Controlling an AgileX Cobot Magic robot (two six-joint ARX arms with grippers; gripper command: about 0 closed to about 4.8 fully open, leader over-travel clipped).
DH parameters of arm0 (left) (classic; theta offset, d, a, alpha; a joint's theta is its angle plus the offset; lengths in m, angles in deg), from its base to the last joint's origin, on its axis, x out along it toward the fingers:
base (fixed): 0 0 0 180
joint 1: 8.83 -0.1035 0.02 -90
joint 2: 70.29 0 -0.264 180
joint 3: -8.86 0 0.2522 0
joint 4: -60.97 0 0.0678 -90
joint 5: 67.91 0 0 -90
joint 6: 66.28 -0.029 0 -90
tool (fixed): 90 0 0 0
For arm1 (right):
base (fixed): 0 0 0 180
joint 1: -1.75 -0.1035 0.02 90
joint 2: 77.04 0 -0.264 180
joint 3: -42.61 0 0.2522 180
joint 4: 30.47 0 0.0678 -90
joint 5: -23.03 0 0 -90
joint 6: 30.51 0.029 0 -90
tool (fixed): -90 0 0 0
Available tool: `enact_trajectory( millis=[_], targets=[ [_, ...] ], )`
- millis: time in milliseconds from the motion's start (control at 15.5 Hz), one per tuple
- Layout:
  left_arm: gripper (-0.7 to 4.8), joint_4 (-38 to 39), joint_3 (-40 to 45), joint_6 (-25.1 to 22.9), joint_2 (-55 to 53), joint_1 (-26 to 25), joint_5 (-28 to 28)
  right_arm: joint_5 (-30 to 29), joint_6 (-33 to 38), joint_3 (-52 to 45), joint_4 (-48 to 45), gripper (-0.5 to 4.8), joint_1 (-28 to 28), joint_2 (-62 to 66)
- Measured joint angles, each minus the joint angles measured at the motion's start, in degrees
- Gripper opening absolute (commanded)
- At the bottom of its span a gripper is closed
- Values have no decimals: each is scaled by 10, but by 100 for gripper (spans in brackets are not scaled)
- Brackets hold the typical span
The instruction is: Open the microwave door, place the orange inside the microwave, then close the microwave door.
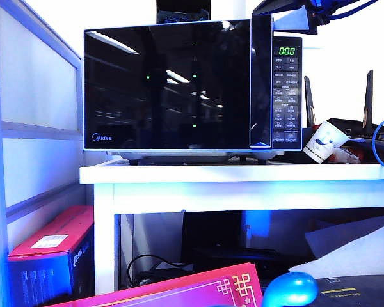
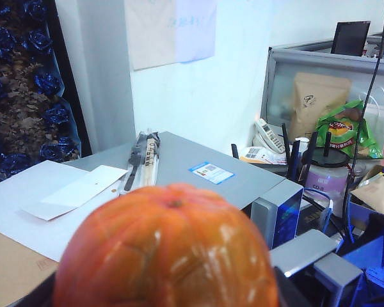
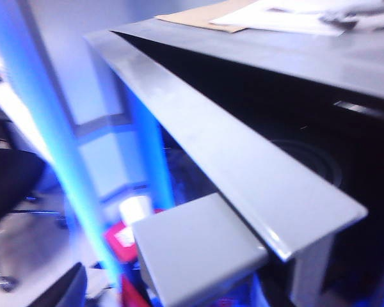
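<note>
The orange (image 2: pixel 166 249) sits clamped in my left jaws. It fills the near foreground of the left wrist view, with dark parts of the jaws just showing at either flank. Behind it lies the flat grey top of the microwave (image 2: pixel 198 160), with white papers (image 2: pixel 45 198) spread on it. I cannot make out the orange in the exterior view.

The microwave door (image 1: pixel 173 89) stands ajar. It fills the middle of the exterior view, and its handle strip (image 1: pixel 261 80) is swung toward the camera, so the door's top edge climbs above the keypad (image 1: pixel 287 96). In the right wrist view the door's grey upper edge (image 3: pixel 243 166) stands off from the body, and the dark cavity (image 3: pixel 307 153) shows in the gap.

The microwave door's grey handle sits just beside the door's free end, though I cannot tell whether my right jaws touch it. That arm (image 1: pixel 294 16) enters at the upper right of the exterior view, above the green display (image 1: pixel 287 51).

The microwave stands on a white worktop (image 1: pixel 243 174). A tipped paper cup (image 1: pixel 324 141) lies to its right, and a red box (image 1: pixel 51 246) sits on the floor at lower left.
</note>
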Motion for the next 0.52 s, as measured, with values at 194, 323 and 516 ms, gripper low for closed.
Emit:
enact_trajectory(
  millis=[194,323,516],
  targets=[
    [183,0,0,0,0,0,0,-25,18,0,3,333,2,0],
    [183,0,0,0,0,0,0,-33,20,0,4,337,2,-1],
    [183,0,0,0,0,0,0,-39,22,-1,36,337,0,-17]
  ],
)
